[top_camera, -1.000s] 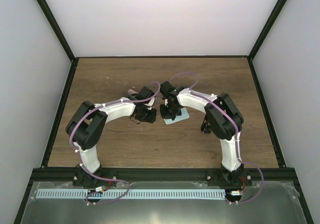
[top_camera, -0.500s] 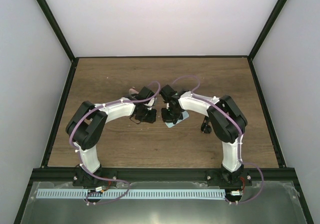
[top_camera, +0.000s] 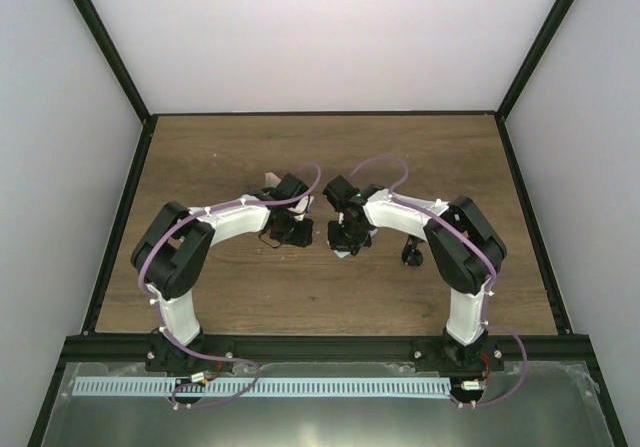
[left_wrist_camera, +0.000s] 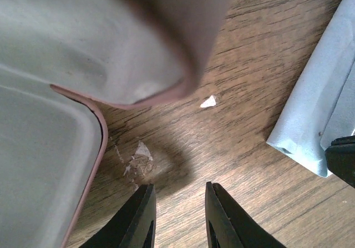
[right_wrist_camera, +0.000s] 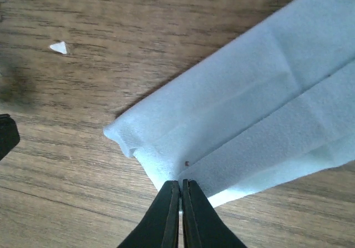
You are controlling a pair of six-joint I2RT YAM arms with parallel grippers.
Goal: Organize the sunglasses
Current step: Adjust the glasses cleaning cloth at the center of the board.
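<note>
Right wrist view: my right gripper (right_wrist_camera: 181, 182) is clamped on the cloth (right_wrist_camera: 249, 92) edge; my left gripper (left_wrist_camera: 178, 188) gapes, empty. The sunglasses (top_camera: 409, 255) look to sit centre-right in the top view. Such a thin pinch could slip.

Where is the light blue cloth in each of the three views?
Top external: blue cloth, a pale sliver beneath the right arm.
Left wrist: at the right edge.
Right wrist: centre to right, pinched by the right tool.
Shared landmark: the white fleck on the tabletop, in both wrist views.
</note>
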